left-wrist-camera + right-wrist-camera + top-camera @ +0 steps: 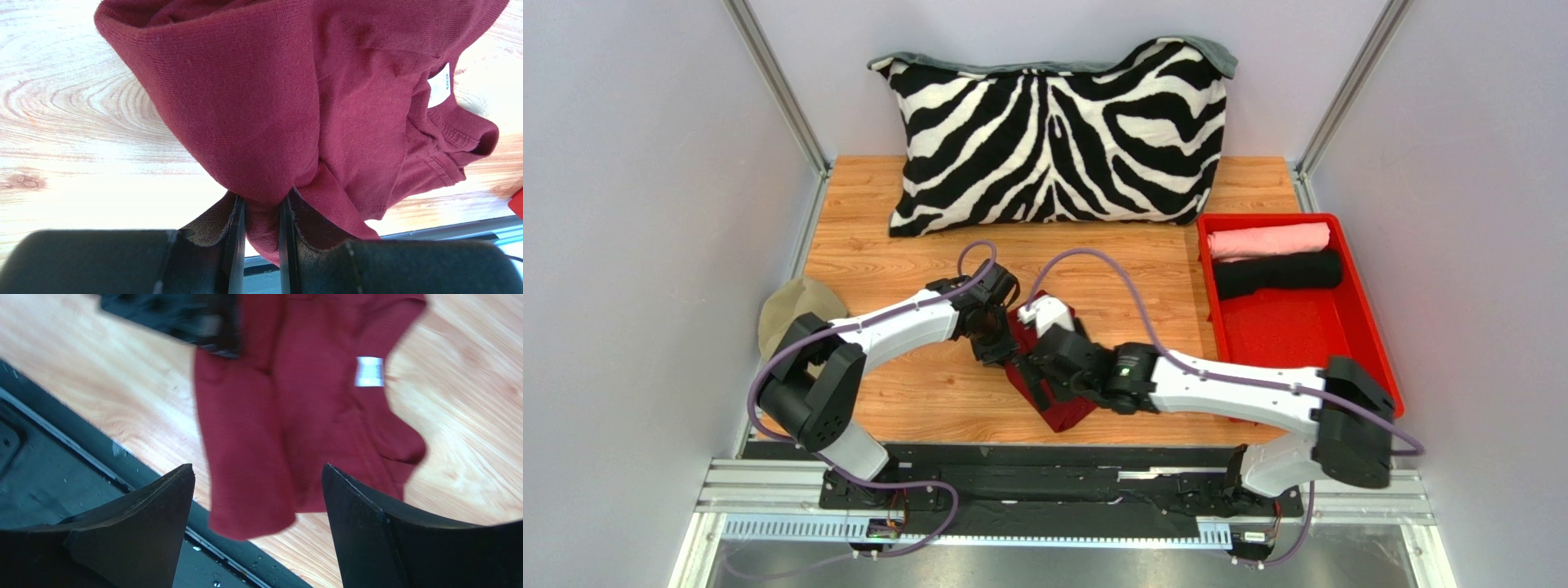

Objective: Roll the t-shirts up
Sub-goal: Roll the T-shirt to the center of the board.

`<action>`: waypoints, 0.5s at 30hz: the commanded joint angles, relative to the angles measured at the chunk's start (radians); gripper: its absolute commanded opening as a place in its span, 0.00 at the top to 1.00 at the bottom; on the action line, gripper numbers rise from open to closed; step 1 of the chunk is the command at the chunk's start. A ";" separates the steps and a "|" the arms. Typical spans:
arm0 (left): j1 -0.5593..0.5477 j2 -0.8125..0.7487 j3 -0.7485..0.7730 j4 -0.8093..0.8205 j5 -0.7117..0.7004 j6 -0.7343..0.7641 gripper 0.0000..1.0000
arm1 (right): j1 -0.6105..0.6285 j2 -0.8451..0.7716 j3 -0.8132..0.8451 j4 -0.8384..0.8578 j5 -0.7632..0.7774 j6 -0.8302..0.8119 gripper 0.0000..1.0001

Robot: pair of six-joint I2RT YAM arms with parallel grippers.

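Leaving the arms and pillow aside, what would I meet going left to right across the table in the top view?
tan object → maroon tee → red tray

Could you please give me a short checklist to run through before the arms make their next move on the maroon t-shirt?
1. Left gripper pinching the maroon t-shirt: ok.
2. Right gripper open above the shirt: ok.
3. Shirt lying flat for rolling: not ok, it is bunched.
4. Neck label in view: ok.
5. Red tray has bare floor in front of the pink roll and black roll: ok.
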 commanded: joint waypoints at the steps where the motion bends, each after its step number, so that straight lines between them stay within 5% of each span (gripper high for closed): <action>1: -0.007 0.021 -0.013 0.018 -0.023 -0.013 0.84 | 0.095 0.158 0.123 -0.034 0.073 -0.093 0.19; 15: -0.006 0.010 -0.013 0.017 -0.035 -0.022 0.83 | 0.176 0.396 0.255 -0.194 0.179 -0.084 0.20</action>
